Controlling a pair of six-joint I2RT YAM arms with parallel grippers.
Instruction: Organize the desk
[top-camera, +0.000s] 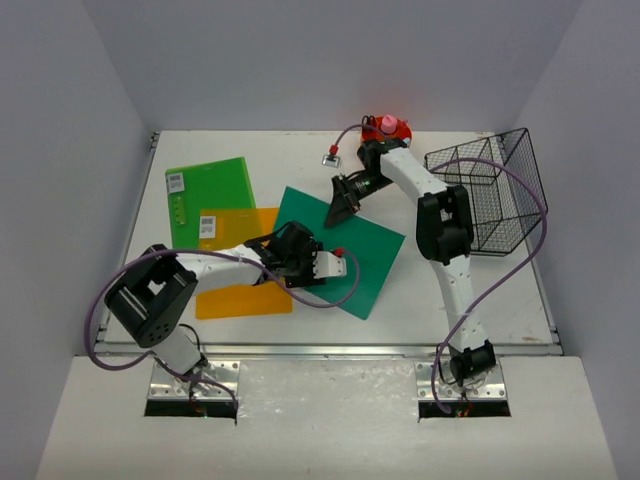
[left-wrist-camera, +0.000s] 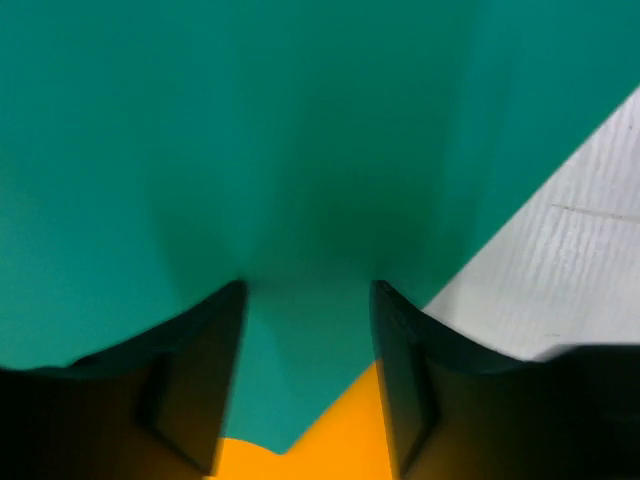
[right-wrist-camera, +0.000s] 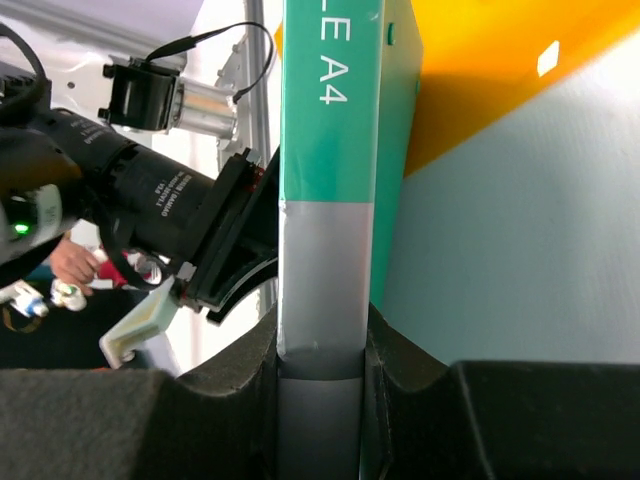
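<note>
The white desk (top-camera: 480, 290) carries three folders. A teal folder (top-camera: 368, 255) lies in the middle, overlapping an orange folder (top-camera: 235, 292); a green folder (top-camera: 210, 192) lies at the back left. My right gripper (top-camera: 340, 207) is shut on the teal folder's far edge; the right wrist view shows its jaws (right-wrist-camera: 320, 350) clamped on the grey and teal spine (right-wrist-camera: 330, 120). My left gripper (top-camera: 335, 263) is open, low over the teal folder (left-wrist-camera: 300, 130), with its near corner and the orange folder (left-wrist-camera: 340, 440) between the fingers. Bare desk (left-wrist-camera: 580, 270) shows to the right.
A black wire basket (top-camera: 490, 200) stands at the right side of the desk. A red and pink object (top-camera: 387, 127) sits at the back edge, with my right wrist camera to its left. Lavender walls enclose the desk.
</note>
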